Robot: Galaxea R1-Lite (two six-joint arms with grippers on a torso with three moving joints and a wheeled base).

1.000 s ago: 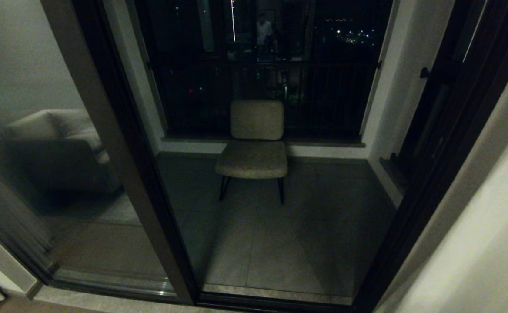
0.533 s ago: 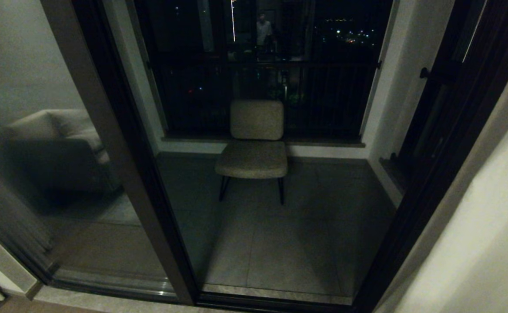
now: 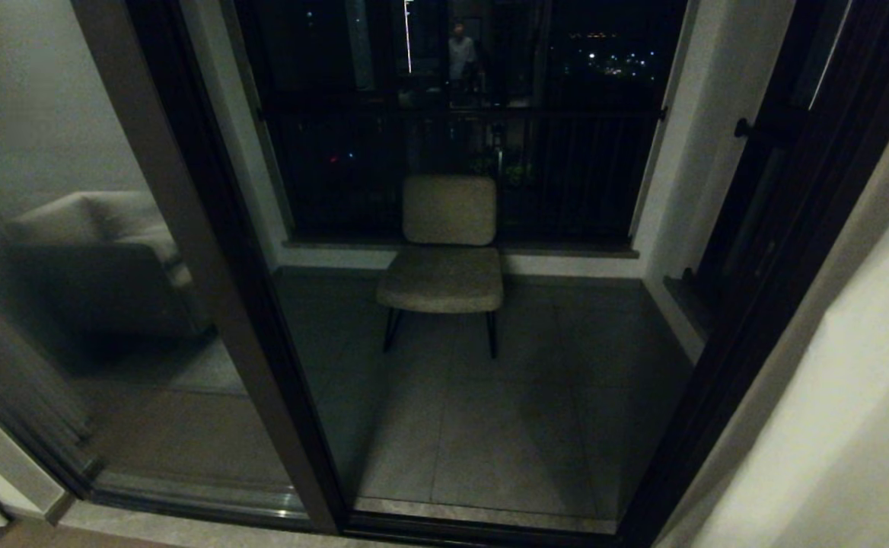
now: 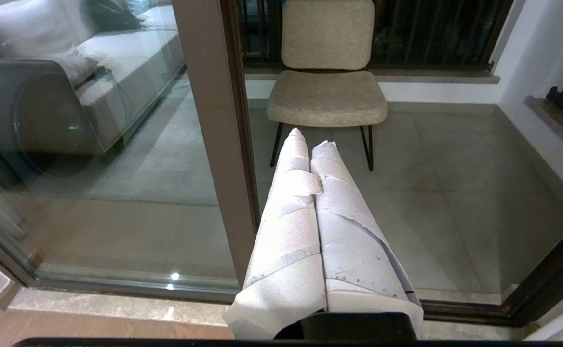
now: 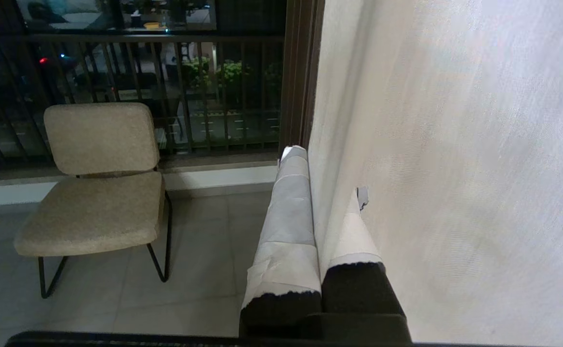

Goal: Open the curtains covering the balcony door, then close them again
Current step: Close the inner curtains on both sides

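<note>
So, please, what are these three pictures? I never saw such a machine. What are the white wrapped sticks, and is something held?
This is a wheeled robot with two arms. The dark picture comes from its head camera: the balcony door, a chair behind the glass, the curtain at the right. The other two come from wrist cameras. The wrapped sticks are each tool's fingers. The left tool is shut and empty. The right tool is shut on the curtain's edge.

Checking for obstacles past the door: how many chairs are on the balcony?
1. The chair stands centred against the railed window, beyond the balcony door. The balcony's corners are partly hidden by the door frame and the curtain.
</note>
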